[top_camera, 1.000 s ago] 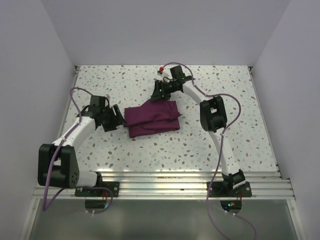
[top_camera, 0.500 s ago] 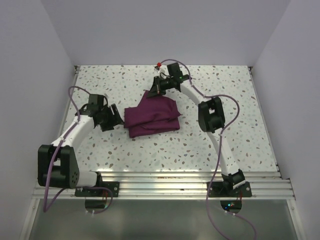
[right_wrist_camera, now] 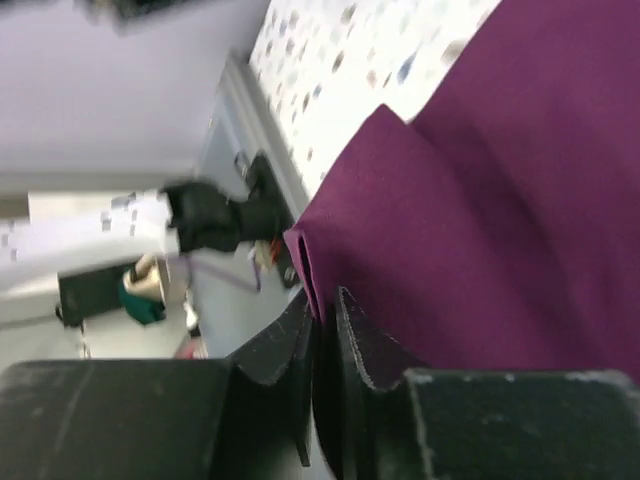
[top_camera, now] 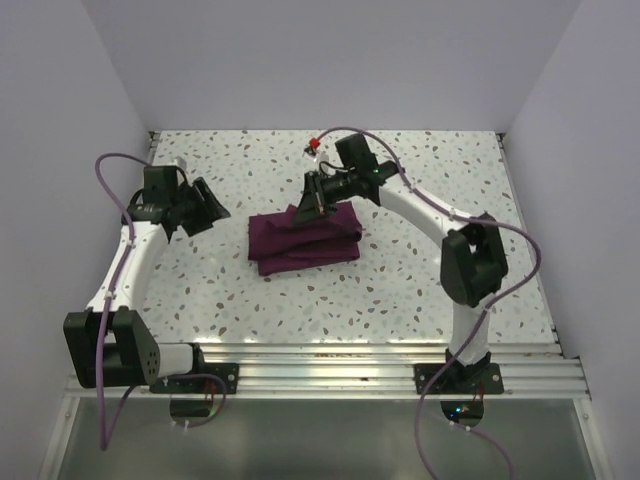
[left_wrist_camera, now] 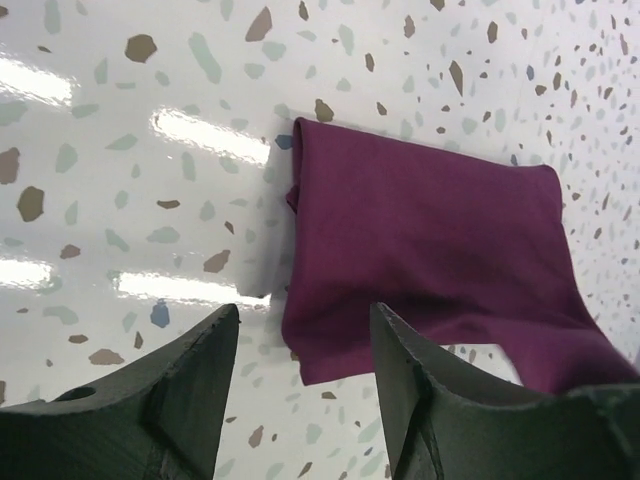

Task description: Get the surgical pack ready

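The surgical pack is a plum-purple cloth (top_camera: 305, 240) folded into a rectangular bundle in the middle of the table. My right gripper (top_camera: 312, 203) is shut on a fold of the cloth's top layer at its far edge and lifts it; in the right wrist view the cloth (right_wrist_camera: 480, 230) is pinched between the closed fingers (right_wrist_camera: 322, 320). My left gripper (top_camera: 208, 208) is open and empty, raised to the left of the bundle. In the left wrist view the cloth (left_wrist_camera: 430, 240) lies ahead of the open fingers (left_wrist_camera: 300, 400).
The speckled table (top_camera: 420, 280) is walled by pale panels on the left, back and right. A metal rail (top_camera: 330, 370) runs along the near edge. A small red-topped part (top_camera: 318, 146) sits on the right arm's cable at the back.
My left gripper has pulled back and up, away from the cloth's left edge. My right gripper has moved toward the near side over the bundle, carrying the pinched top layer with it.
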`<state>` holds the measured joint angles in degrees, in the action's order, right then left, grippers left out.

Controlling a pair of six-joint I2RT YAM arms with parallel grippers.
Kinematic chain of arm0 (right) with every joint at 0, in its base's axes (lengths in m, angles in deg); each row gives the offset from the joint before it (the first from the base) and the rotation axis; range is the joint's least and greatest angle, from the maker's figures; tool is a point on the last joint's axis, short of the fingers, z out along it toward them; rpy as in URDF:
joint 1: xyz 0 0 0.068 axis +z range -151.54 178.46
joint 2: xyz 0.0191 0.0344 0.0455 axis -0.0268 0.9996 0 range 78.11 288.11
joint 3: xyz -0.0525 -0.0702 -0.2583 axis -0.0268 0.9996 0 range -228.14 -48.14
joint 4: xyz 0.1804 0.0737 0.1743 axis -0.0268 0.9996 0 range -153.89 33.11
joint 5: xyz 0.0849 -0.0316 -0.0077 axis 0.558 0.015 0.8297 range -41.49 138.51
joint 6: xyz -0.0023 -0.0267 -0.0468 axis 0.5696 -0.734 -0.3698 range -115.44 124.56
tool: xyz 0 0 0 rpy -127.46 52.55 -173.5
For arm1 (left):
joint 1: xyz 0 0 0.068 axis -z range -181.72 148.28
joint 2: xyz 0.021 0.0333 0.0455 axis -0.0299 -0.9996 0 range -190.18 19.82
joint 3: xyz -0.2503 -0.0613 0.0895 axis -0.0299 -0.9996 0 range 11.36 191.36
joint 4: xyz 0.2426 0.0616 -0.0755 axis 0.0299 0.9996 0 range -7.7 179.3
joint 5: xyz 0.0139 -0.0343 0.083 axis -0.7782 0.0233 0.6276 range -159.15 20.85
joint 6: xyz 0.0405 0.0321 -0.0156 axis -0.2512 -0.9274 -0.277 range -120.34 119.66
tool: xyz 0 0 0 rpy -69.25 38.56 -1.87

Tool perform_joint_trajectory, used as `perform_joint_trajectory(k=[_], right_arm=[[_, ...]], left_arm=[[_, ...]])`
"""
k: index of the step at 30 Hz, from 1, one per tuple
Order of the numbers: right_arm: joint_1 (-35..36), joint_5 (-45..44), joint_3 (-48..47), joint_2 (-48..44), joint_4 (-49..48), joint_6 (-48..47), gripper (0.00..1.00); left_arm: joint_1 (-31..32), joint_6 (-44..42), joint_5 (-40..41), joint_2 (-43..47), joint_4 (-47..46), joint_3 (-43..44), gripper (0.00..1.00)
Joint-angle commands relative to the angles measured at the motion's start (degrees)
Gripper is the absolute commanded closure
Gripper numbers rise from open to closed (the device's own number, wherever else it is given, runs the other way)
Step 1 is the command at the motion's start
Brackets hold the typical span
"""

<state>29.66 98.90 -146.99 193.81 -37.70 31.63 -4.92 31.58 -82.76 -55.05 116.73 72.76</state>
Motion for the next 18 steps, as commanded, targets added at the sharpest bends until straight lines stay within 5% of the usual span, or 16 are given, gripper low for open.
perform_joint_trajectory(k=[1,5,7,8,9,18], right_arm=[[2.19,-0.56,10.40,-7.76,2.62,-2.80,0.84],[4.57,1.28,27.10,-12.42,2.64,-2.73,0.70],[4.66,2.69,34.21,-15.93,0.18,-2.02,0.50],[4.66,1.04,35.29,-17.51,0.08,-2.63,0.13],[4.57,0.07,35.74,-20.83,0.78,-3.33,0.01],[-0.52,-7.41,19.06,-17.80,1.40,-4.22,0.01]], left_arm=[[-0.05,2.18,-4.93,1.22,-1.73,-1.19,0.42],[0.04,3.14,-9.94,1.31,-5.16,-4.71,0.44],[0.13,3.50,-11.79,0.78,-6.74,-6.38,0.43],[0.30,3.58,-12.93,0.43,-7.10,-6.47,0.43],[0.56,3.50,-13.55,0.08,-7.54,-6.48,0.42],[5.40,6.75,-21.02,-6.32,-14.83,-5.25,0.49]])
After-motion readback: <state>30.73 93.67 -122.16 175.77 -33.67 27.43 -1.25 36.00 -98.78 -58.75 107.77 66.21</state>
